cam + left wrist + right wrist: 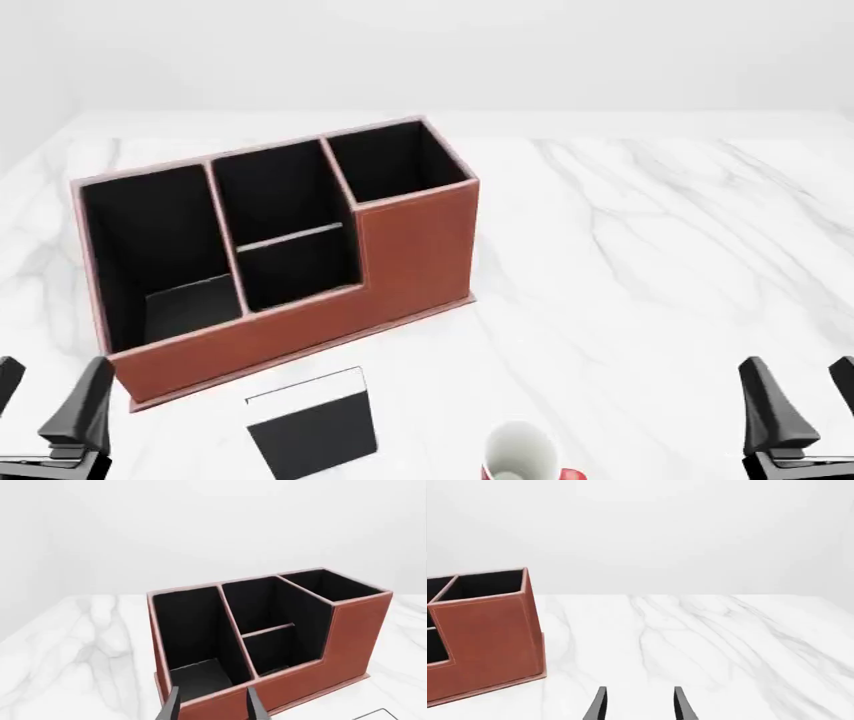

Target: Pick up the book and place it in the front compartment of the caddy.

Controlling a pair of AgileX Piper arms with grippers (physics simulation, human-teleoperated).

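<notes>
Front view is showing the left gripper and the right gripper sitting at the near corners of the marble tabletop, each with its jaws standing apart and gripping nothing. Between them, nearer the left gripper, the book is standing upright on the tabletop, its white strip facing up, well apart from both sets of jaws. Just right of the book, a white-and-red mug is standing at the near edge, partly cut off by the frame. Just beyond the book, the reddish-brown caddy is sitting at an angle, its low stepped-down front wall facing the book and its black-lined compartments opening upward; the left compartment is empty. To the right of the caddy, bare marble is stretching to the far edge. Left wrist view is looking past parted fingers straight at the caddy's front wall. Right wrist view is showing parted fingers over bare marble, with the caddy's end off to one side.
</notes>
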